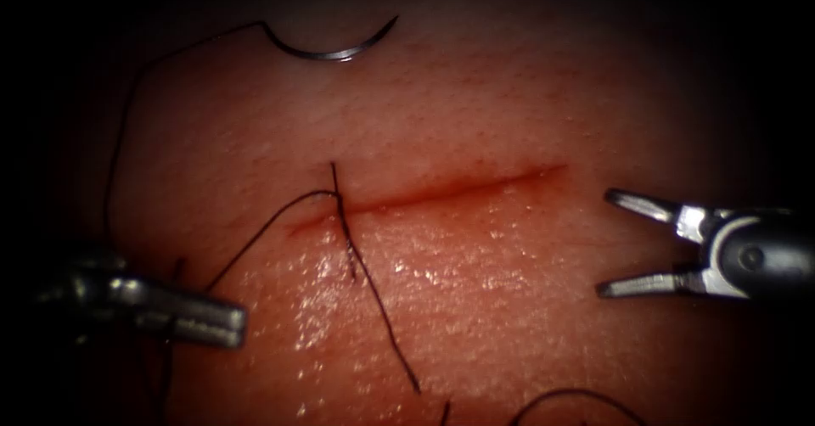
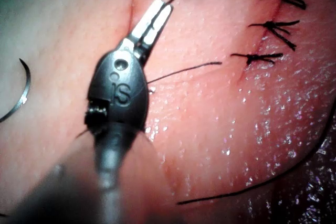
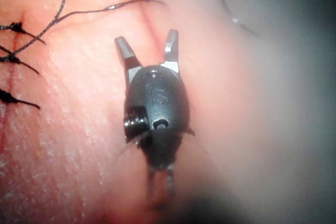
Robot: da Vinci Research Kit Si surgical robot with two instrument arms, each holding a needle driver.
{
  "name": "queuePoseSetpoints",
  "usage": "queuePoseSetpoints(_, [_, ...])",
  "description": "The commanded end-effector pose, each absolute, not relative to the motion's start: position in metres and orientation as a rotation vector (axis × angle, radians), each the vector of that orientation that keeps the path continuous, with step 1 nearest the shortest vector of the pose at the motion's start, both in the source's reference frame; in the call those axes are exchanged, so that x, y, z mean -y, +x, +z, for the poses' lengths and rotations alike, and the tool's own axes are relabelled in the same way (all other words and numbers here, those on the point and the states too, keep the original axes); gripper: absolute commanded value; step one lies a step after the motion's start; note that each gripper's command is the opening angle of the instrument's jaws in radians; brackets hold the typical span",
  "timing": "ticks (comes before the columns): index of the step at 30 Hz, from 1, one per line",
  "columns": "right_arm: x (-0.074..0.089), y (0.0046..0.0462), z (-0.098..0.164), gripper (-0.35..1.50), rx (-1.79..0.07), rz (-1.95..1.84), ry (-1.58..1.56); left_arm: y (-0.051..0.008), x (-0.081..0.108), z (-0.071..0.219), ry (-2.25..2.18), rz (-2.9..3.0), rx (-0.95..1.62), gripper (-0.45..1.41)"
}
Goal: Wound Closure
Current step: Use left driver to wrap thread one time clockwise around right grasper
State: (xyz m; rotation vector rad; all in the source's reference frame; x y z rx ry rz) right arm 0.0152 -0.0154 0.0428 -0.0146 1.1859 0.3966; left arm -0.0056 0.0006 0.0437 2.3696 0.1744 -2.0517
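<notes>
Tissue (image 1: pixel 526 324) lay pink and wet across the endoscope view, w/ a cut (image 1: pixel 441 190) running roughly left-right through the middle, red fluid along its line. Thread (image 1: pixel 373 294) crossed the cut near its left end, one strand trailing toward the viewer, another curving off left. Was seen in the left wrist view: three tied stitches (image 2: pixel 273 27) w/ short cut ends. Right tool (image 1: pixel 613 241) hung at the right end of the cut, jaws spread wide, holding nothing. Left tool (image 1: pixel 229 322) sat low and left of the cut, jaws pressed together; in its wrist view thread running in between them, gripped as far as could be told. Needle (image 1: pixel 333 48) lay free on the tissue surface, well apart from both tools, beyond the cut on its far side, not in the tissue, thread running from its left end.

Judged: needle needs picking up; best gripped part-way along the curve, not at the tip, w/ slack kept in the thread so the placed stitch isn't pulled.

Writing: raised mark on each tool's dark housing, approx. "IS" (image 2: pixel 123 94); nothing else legible.
</notes>
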Motion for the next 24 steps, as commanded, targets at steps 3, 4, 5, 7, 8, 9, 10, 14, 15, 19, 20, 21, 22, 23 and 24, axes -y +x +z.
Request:
queuePoseSetpoints(3, [0.015, 0.0182, 0.044, 0.69, -1.206, 0.413, 0.085, -0.0065, -0.001, 0.045, 2.355, -2.081, -0.156, -0.45])
queuePoseSetpoints(4, [0.016, 0.0196, 0.044, 0.39, -1.219, 0.426, 0.139, -0.0069, -0.001, 0.045, 2.343, -2.110, -0.141, -0.45])
queuePoseSetpoints(5, [0.016, 0.0196, 0.044, 0.39, -1.219, 0.426, 0.139, -0.0069, -0.001, 0.045, 2.343, -2.110, -0.141, -0.45])
queuePoseSetpoints(7, [0.016, 0.0217, 0.045, -0.18, -1.233, 0.469, 0.211, -0.0075, -0.001, 0.045, 2.341, -2.125, -0.129, -0.45])
queuePoseSetpoints(8, [0.016, 0.0224, 0.046, -0.35, -1.232, 0.471, 0.221, -0.0077, -0.001, 0.045, 2.341, -2.127, -0.126, -0.45])
queuePoseSetpoints(9, [0.017, 0.0233, 0.046, -0.35, -1.232, 0.480, 0.231, -0.0079, -0.001, 0.046, 2.341, -2.130, -0.124, -0.45])
queuePoseSetpoints(10, [0.017, 0.0240, 0.046, -0.35, -1.228, 0.487, 0.237, -0.0083, -0.001, 0.046, 2.340, -2.134, -0.119, -0.45])
queuePoseSetpoints(14, [0.016, 0.0285, 0.049, -0.35, -1.218, 0.508, 0.260, -0.0096, -0.001, 0.046, 2.335, -2.150, -0.106, -0.45])
queuePoseSetpoints(15, [0.016, 0.0292, 0.049, -0.35, -1.227, 0.519, 0.276, -0.0097, -0.001, 0.046, 2.336, -2.148, -0.106, -0.45])
queuePoseSetpoints(19, [0.015, 0.0315, 0.050, -0.35, -1.252, 0.539, 0.325, -0.0101, -0.001, 0.046, 2.337, -2.139, -0.092, -0.45])
queuePoseSetpoints(20, [0.015, 0.0332, 0.051, -0.35, -1.269, 0.556, 0.374, -0.0103, 0.000, 0.046, 2.339, -2.129, -0.091, -0.45])
queuePoseSetpoints(21, [0.015, 0.0332, 0.051, -0.35, -1.269, 0.556, 0.374, -0.0103, 0.000, 0.046, 2.339, -2.129, -0.091, -0.45])
queuePoseSetpoints(22, [0.015, 0.0338, 0.052, -0.35, -1.278, 0.564, 0.394, -0.0105, 0.000, 0.046, 2.343, -2.122, -0.087, -0.45])
queuePoseSetpoints(23, [0.015, 0.0345, 0.052, -0.35, -1.286, 0.574, 0.419, -0.0107, 0.000, 0.047, 2.345, -2.114, -0.086, -0.45])
queuePoseSetpoints(24, [0.015, 0.0360, 0.052, -0.35, -1.306, 0.581, 0.465, -0.0109, 0.000, 0.047, 2.343, -2.108, -0.071, -0.45])
